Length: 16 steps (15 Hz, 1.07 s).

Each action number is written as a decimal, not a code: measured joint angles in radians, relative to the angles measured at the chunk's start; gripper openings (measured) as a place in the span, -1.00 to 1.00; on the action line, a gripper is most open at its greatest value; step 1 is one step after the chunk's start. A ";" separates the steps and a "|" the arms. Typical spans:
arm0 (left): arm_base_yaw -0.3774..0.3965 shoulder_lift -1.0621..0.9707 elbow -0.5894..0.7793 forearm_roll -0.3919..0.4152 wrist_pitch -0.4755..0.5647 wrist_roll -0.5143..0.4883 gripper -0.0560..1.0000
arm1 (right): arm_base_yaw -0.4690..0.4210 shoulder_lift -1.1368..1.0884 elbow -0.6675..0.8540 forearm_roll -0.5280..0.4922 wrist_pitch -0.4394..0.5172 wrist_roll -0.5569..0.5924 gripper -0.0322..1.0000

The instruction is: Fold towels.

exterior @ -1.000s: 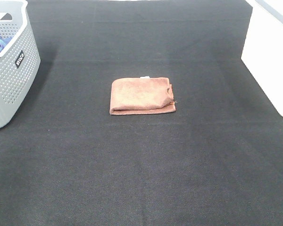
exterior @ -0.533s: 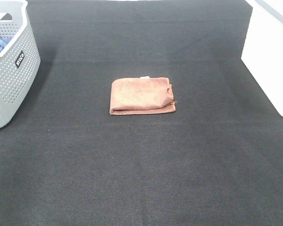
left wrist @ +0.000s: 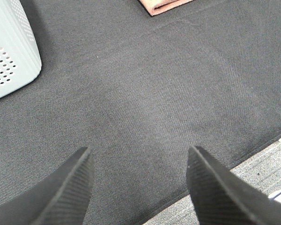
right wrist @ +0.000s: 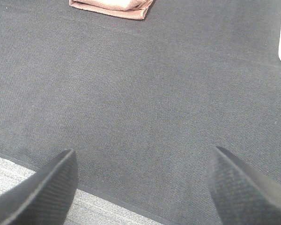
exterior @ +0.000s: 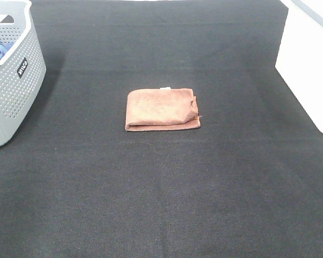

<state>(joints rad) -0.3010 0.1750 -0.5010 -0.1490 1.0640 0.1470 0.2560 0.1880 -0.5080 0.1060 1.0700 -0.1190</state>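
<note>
Nothing has changed over the last second: our left hand [left wrist: 136,180] and right hand [right wrist: 143,185] stay open and empty, well back from the folded reddish-brown microfibre towel [exterior: 162,109] lying mid-surface, apparently finished.

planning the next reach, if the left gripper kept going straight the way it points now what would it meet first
Most likely bare black mat. The open left gripper holds nothing. The folded towel lies further off and slightly to one side; depth is hard to judge.

Black ribbed gripper fingers [left wrist: 70,187], tapered tips
</note>
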 joint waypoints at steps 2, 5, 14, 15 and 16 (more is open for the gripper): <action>0.000 0.000 0.000 0.000 0.000 0.000 0.19 | 0.000 0.000 0.000 0.000 0.000 0.000 0.47; 0.000 0.000 0.000 0.000 0.000 0.000 0.19 | 0.000 0.000 0.000 0.000 0.000 0.000 0.47; 0.247 -0.055 0.000 0.000 -0.003 0.000 0.19 | -0.152 0.000 0.000 0.000 0.000 0.000 0.47; 0.284 -0.081 0.000 0.000 -0.003 0.000 0.19 | -0.173 -0.002 0.000 0.000 0.000 0.000 0.47; 0.303 -0.104 0.000 0.000 -0.003 0.000 0.19 | -0.183 -0.017 0.000 0.000 0.000 0.000 0.47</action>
<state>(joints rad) 0.0020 0.0710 -0.5010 -0.1490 1.0610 0.1470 0.0730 0.1710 -0.5080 0.1060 1.0700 -0.1190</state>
